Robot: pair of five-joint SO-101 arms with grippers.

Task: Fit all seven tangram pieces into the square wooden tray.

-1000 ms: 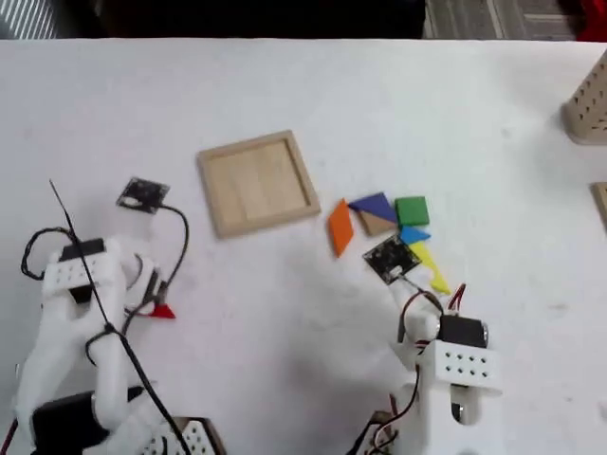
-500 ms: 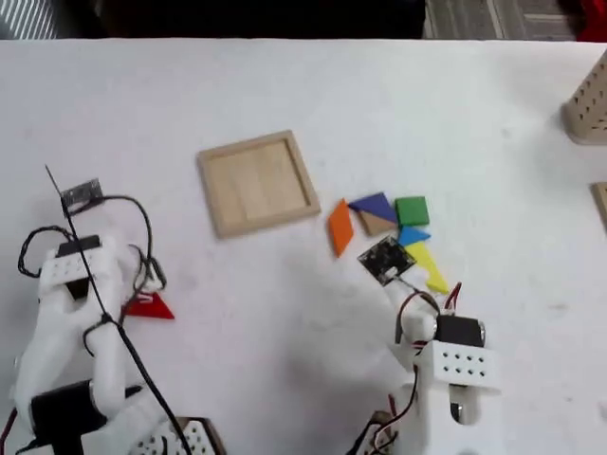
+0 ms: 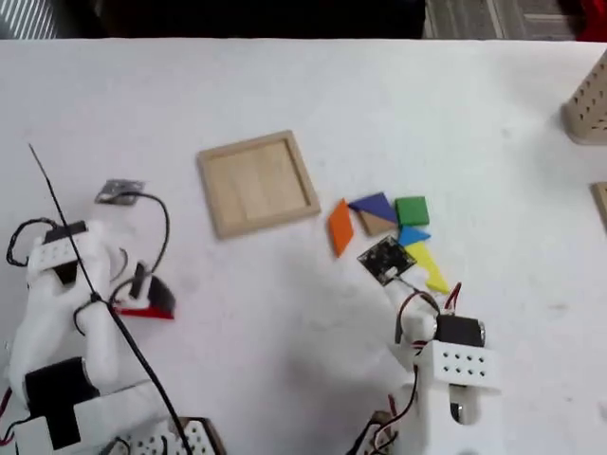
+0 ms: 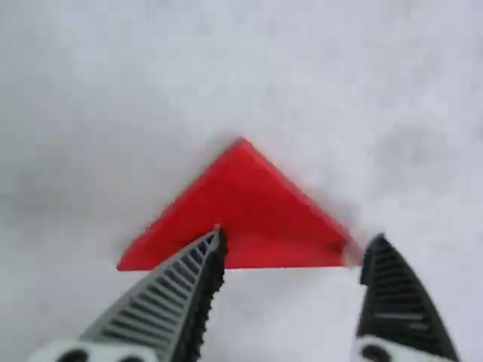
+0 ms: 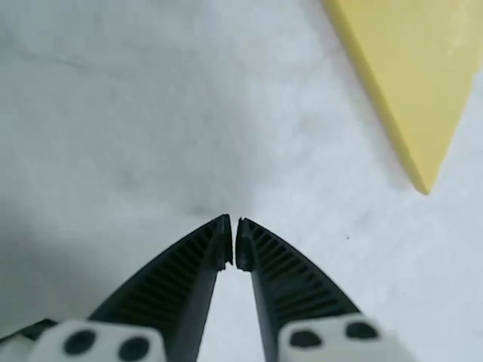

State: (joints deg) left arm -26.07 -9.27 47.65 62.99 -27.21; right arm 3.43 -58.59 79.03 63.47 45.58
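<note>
Square wooden tray: empty, none of seven fitted. Flat red triangle piece: on white table, well apart from tray, between spread tips of left gripper, seemingly ungrasped. Right gripper: clenched, empty, near flat yellow triangle piece; other coloured pieces clustered beside tray.

**White table, one tray, loose pieces around it**

The white table carries the square wooden tray, lying flat. In the high view, an orange parallelogram lies just right of the tray. Beyond it cluster a blue triangle, a brown triangle, a green square, a small light-blue triangle and a yellow triangle. A red triangle lies well apart, left of the tray and nearer the arms. A perforated wooden block stands far right of the tray.
</note>
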